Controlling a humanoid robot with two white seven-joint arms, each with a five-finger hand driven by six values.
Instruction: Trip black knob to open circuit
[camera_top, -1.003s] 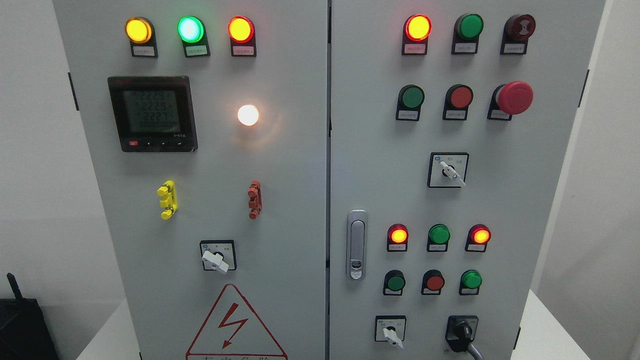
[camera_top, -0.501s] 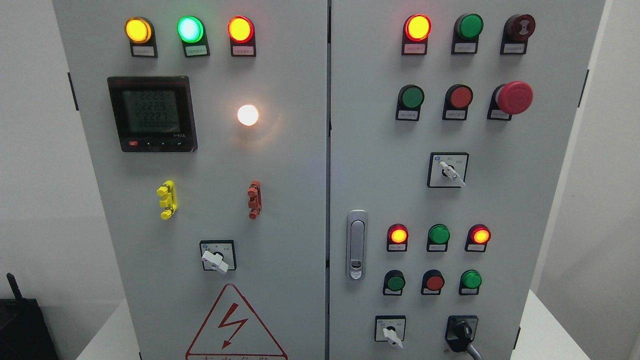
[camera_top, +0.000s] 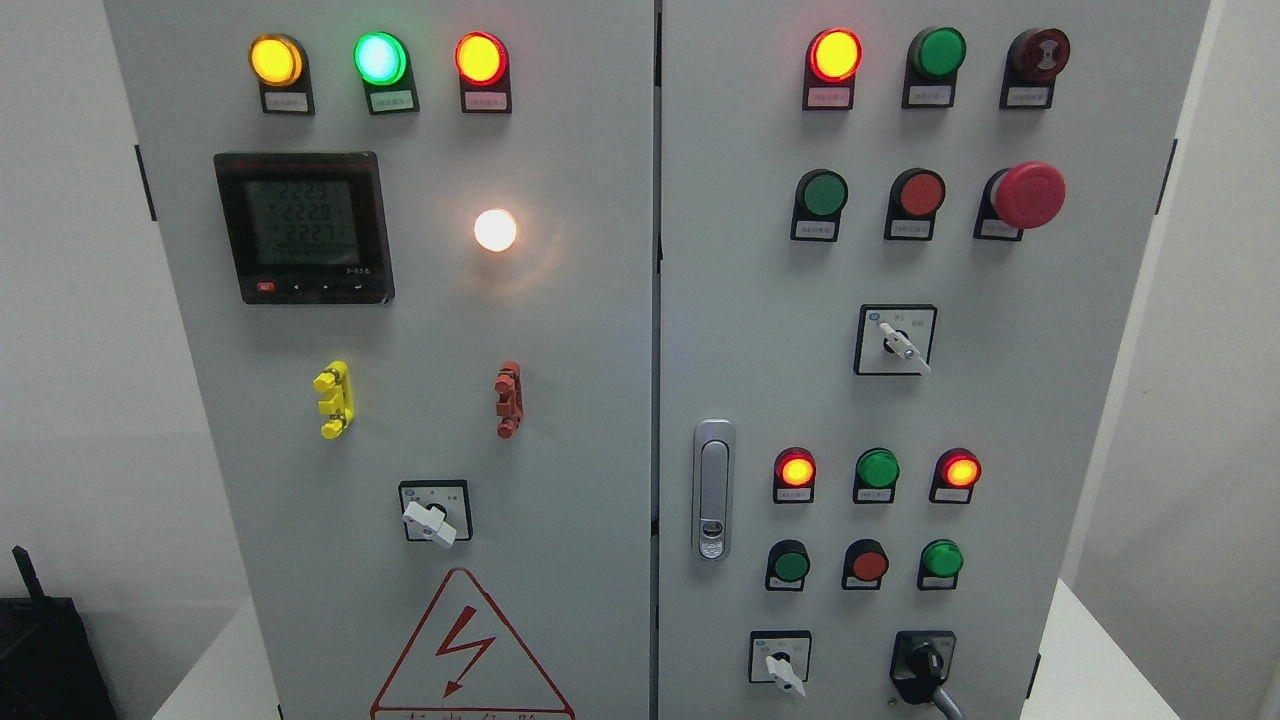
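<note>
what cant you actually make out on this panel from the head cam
- Black knob, head view: its handle's lower end is cut off by the bottom edge.
- Warning triangle: text beneath cropped by the bottom edge.
- Button label plates: print too small to read.
- Both hands: out of frame.

1 head view faces the grey control cabinet (camera_top: 560, 330) squarely from close range, slightly above mid-height; its 2 doors fill most of the frame, with the black knob (camera_top: 924, 662) at the lower right edge.
</note>
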